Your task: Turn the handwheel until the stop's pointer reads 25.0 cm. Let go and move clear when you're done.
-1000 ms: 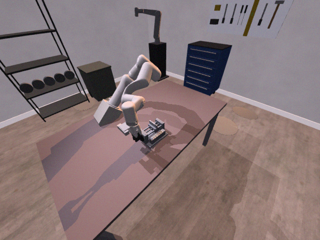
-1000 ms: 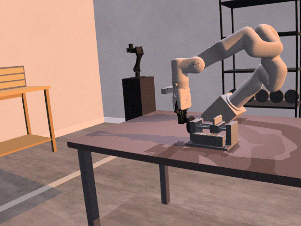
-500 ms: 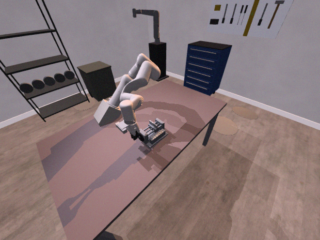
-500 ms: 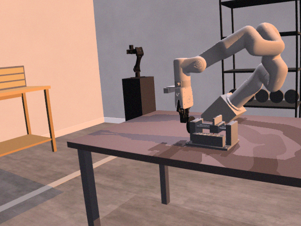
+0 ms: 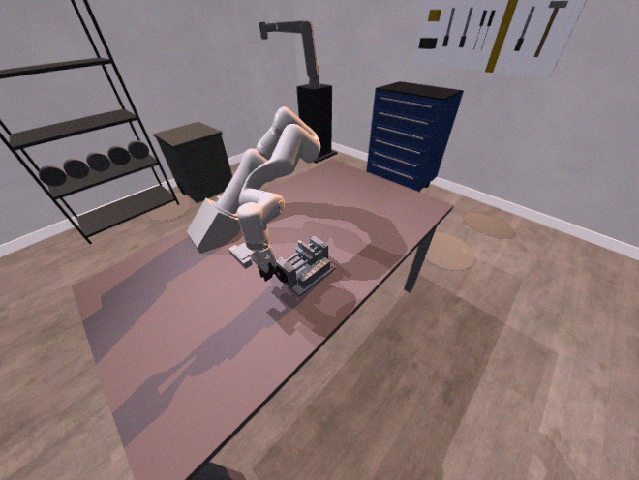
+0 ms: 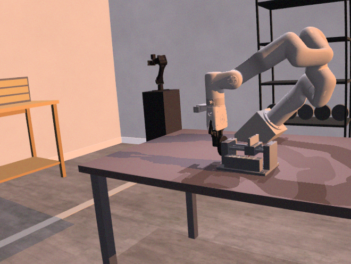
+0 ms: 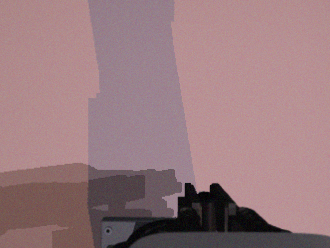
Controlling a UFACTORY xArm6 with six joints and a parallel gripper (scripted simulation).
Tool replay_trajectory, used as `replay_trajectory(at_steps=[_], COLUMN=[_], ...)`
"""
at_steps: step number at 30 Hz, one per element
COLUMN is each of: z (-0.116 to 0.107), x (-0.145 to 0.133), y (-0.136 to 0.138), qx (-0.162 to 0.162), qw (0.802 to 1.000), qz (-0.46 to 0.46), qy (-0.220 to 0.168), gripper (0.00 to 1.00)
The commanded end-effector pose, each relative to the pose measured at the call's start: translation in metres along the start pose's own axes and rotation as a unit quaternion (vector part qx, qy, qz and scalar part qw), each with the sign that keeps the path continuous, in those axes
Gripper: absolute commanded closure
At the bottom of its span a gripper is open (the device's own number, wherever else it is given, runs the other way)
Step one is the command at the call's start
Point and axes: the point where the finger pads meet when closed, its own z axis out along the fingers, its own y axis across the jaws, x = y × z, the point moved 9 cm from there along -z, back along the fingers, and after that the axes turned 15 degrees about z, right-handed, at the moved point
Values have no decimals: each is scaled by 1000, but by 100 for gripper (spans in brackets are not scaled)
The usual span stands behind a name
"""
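Note:
A small grey stop fixture [image 5: 310,265] [image 6: 246,163] stands on the table, with a dark handwheel [image 5: 282,272] [image 6: 218,145] on its end facing my arm. A sliding stop block [image 6: 253,140] sits on the rails above a scale strip [image 6: 241,156] on the front face; the reading is too small to tell. My gripper [image 5: 268,270] [image 6: 214,137] [image 7: 200,199] points down at the handwheel and is shut on its handle. In the wrist view only the dark fingertips, part of the dark wheel and a corner of the fixture [image 7: 112,229] show at the bottom edge.
The pink table [image 5: 180,330] [image 6: 158,166] holds my arm's grey base wedge [image 5: 211,226] [image 6: 259,128] behind the fixture. Around the table stand a black shelf rack [image 5: 77,155], a dark cabinet [image 5: 194,157], a blue drawer chest [image 5: 410,134] and a second arm on a pedestal [image 6: 161,113].

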Motion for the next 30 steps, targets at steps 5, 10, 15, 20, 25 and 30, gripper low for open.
replay_trajectory(at_steps=[5, 10, 15, 20, 25, 30], z=[18, 29, 34, 36, 36, 35], x=[0, -2, -4, -5, -7, -9], y=[0, -7, -15, -21, -27, -34], qx=[2, 2, 2, 2, 2, 2], qw=[1000, 1000, 1000, 1000, 1000, 1000], qz=[-1, -1, -1, -1, -1, -1], qy=[0, 0, 0, 0, 0, 0], gripper=[94, 94, 94, 94, 94, 94])
